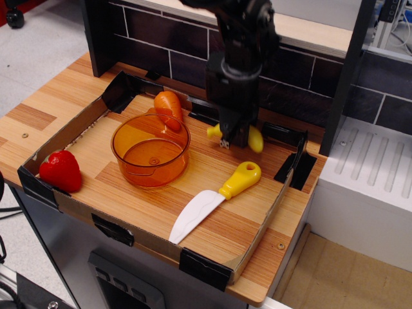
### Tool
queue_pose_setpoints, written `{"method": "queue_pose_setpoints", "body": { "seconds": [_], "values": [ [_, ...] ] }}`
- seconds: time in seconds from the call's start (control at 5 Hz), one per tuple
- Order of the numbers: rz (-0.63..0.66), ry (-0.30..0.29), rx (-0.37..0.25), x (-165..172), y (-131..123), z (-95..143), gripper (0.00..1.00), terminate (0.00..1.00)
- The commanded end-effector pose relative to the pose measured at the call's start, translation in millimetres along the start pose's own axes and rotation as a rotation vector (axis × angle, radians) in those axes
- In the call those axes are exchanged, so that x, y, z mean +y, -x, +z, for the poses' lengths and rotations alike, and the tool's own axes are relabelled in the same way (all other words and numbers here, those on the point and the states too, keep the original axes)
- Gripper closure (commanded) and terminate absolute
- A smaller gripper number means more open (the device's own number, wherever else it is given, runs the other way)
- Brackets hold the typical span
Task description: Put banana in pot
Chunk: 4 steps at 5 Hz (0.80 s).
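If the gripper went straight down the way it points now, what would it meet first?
The gripper, shut on the banana, points down at bare tray floor right of the pot. The wood would likely come first; the knife handle lies nearer the camera. Depth is uncertain from this one view.

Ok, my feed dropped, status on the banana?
Gripper shut on banana, lifted off the board. Pot empty, to its left. Carrot behind the pot, path clear.

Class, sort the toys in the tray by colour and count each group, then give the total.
Yellow: 2, the glossy yellow plastic banana and the yellow-handled white plastic knife
Orange: 2, the round translucent orange pot and the orange plastic carrot
Red: 1, the red plastic strawberry
Total: 5
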<state>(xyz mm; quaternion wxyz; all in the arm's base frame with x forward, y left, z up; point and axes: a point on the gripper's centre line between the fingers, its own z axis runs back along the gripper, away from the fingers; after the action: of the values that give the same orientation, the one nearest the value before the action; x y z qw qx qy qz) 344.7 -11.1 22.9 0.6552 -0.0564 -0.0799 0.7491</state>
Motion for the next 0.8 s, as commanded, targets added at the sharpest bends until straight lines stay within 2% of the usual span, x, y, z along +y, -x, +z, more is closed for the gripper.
{"method": "queue_pose_setpoints", "body": {
  "seconds": [0.0,0.2,0.6],
  "values": [
    [0.007,0.205,0.112,-20.1,-5.6,89.6,1.0,0.0],
    [-0.027,0.19,0.17,-6.4,-12.2,112.9,1.0,0.0],
    [-0.113,0.152,0.164,28.7,-45.5,114.1,1.0,0.0]
  ]
}}
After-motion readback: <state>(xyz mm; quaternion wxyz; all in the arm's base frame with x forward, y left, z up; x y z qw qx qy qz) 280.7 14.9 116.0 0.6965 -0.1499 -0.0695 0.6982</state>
